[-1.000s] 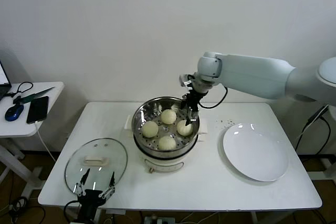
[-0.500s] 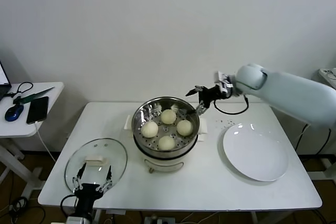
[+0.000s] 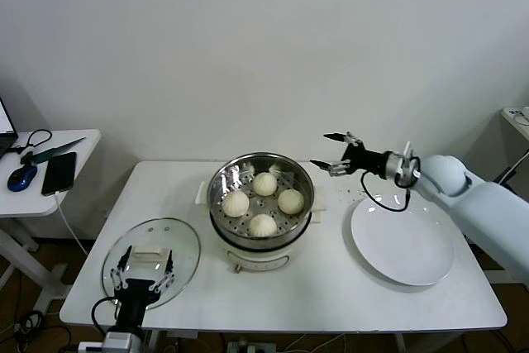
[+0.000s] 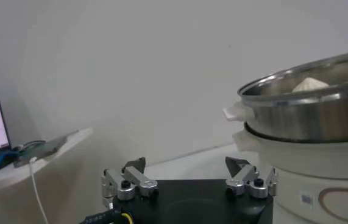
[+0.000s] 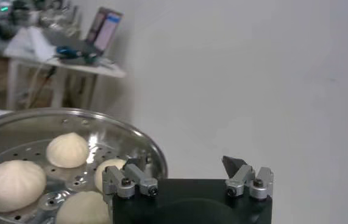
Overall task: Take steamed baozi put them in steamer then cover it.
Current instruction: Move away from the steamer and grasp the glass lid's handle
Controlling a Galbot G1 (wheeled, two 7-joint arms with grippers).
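All four cream-white round baozi [image 3: 263, 203] sit in my shiny steel steamer [image 3: 261, 241]. Right pincer [image 3: 335, 153], jaws apart, hangs empty right of it; left pincer [image 3: 142, 274], spread, hovers near the clear glass lid [image 3: 151, 250], ready to cover.

Four round cream-white buns [image 3: 263, 202] sit close together on the holed tray inside the steamer [image 3: 261, 237], a shiny steel pot on a white base, standing uncovered near the middle of the table. The lid [image 3: 151, 254], clear glass with a metal rim and white handle, lies flat, apparently handle up, near the table's front left corner.
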